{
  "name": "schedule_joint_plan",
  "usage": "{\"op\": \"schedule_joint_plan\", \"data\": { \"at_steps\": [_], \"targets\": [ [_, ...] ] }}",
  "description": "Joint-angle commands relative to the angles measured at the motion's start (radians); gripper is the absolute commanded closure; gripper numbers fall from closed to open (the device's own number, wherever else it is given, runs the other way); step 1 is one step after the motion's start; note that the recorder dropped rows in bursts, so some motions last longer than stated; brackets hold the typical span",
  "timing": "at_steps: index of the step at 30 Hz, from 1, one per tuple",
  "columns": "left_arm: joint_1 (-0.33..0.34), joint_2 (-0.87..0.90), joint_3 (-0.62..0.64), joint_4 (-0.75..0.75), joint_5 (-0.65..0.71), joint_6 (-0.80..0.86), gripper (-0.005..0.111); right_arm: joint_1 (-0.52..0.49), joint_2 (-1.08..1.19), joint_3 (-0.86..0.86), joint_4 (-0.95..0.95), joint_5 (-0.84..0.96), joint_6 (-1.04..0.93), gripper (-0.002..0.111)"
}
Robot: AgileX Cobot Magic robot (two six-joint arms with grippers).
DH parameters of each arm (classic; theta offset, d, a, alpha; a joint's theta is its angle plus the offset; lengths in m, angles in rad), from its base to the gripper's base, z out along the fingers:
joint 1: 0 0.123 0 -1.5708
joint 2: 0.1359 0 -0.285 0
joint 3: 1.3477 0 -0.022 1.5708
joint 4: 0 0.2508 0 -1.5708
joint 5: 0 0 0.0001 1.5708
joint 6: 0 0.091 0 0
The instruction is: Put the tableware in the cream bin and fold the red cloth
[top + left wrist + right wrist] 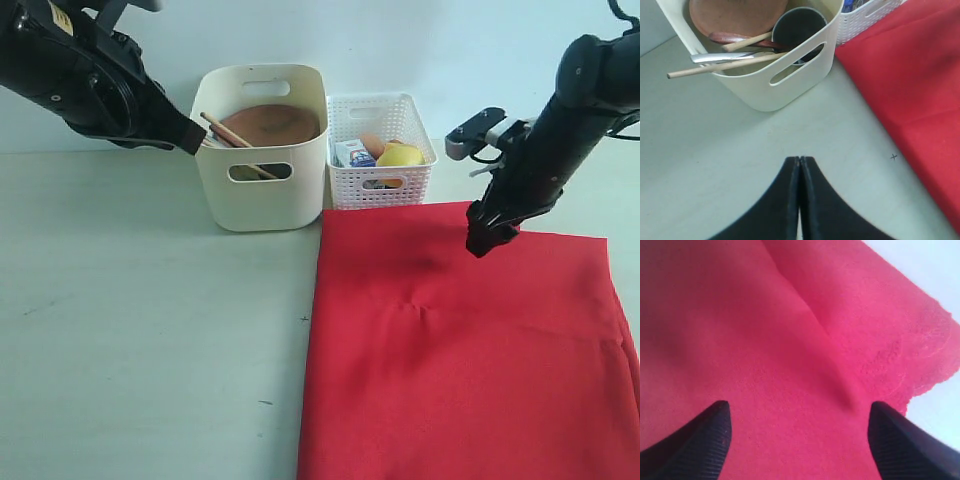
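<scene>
Two end effectors: we've got both in sight.
Left end effector (799, 161): pinched tight, empty, above the bench (130, 330) by the cream bin (262, 200).
Right end effector (490, 238): spread wide, gripping nothing, low over the red cloth (460, 350).
Tableware: round brown plate (272, 124), steel cup (799, 30), chopsticks (715, 68) in that bin.
Cloth position: flat on the bench, near the bin.

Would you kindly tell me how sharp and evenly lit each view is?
Exterior view: soft even light, sharp; the right gripper throws a faint shadow on the red cloth. Left wrist view: cream bin crisp, left gripper a featureless black. Right wrist view: cloth in soft focus, darker toward one side.
</scene>
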Motion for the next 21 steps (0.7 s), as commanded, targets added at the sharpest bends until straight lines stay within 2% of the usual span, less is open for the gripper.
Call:
{"op": "schedule_joint_plan", "data": {
  "at_steps": [1, 4, 6, 12, 18, 21],
  "targets": [
    [-0.001, -0.001, 0.005, -0.011, -0.008, 0.001, 0.106, 0.001, 0.052, -0.034, -0.083, -0.009, 0.052, 0.041],
    [-0.001, -0.001, 0.005, -0.011, -0.008, 0.001, 0.106, 0.001, 0.070, -0.041, -0.145, -0.044, 0.088, 0.045],
    [-0.001, -0.001, 0.005, -0.011, -0.008, 0.001, 0.106, 0.001, 0.079, -0.041, -0.164, -0.052, 0.091, 0.052],
    [-0.001, -0.001, 0.005, -0.011, -0.012, 0.001, 0.106, 0.001, 0.088, -0.041, -0.164, -0.052, 0.080, 0.107],
    [-0.001, -0.001, 0.005, -0.011, -0.012, 0.001, 0.106, 0.001, 0.065, -0.041, -0.127, -0.054, 0.075, 0.108],
    [-0.001, -0.001, 0.005, -0.011, -0.019, 0.001, 0.106, 0.001, 0.031, -0.043, -0.001, -0.080, -0.012, 0.108]
  ]
}}
